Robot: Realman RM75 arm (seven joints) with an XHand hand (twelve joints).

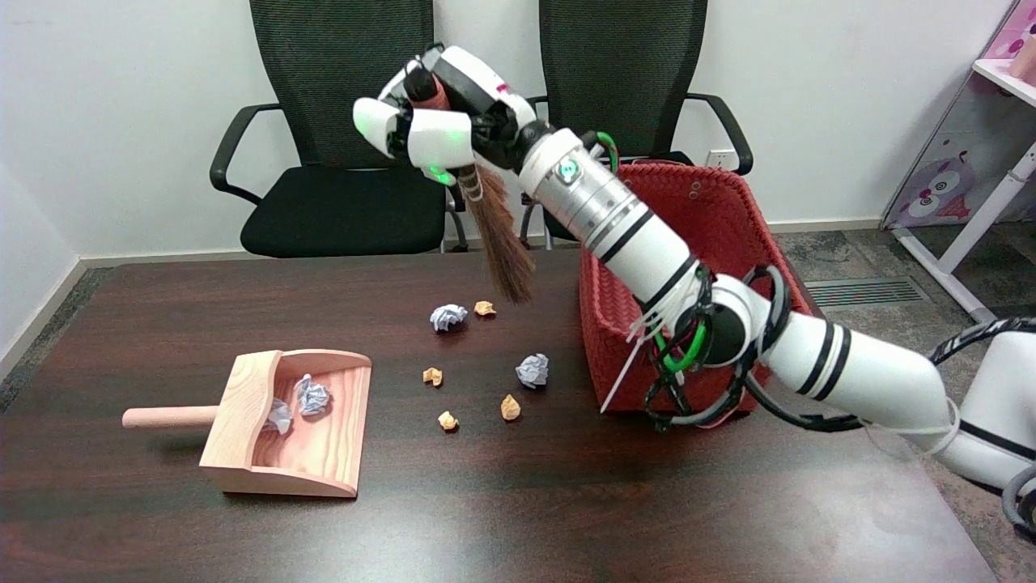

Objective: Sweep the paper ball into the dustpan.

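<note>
Right hand (425,121) is wrapped tight around the broom (500,247) handle, fingers closed on it, bristles hanging free in the air just above the far end of the litter and touching nothing. Down on the worktop (518,510), the dustpan (287,425) sits at 9 o'clock of the mess, mouth facing right, and there are two grey balls (312,397) in it, so part of the job looks done. Two more grey paper balls are loose: one (447,317) at 12 o'clock of the scatter, to the left of the bristles, and one (532,370) at 3 o'clock beside the basket (639,324). Small tan scraps (510,407) are dotted between them. By my reckoning it's about halfway, with both loose balls needing a push toward 9 o'clock, and no stroke on yet.
</note>
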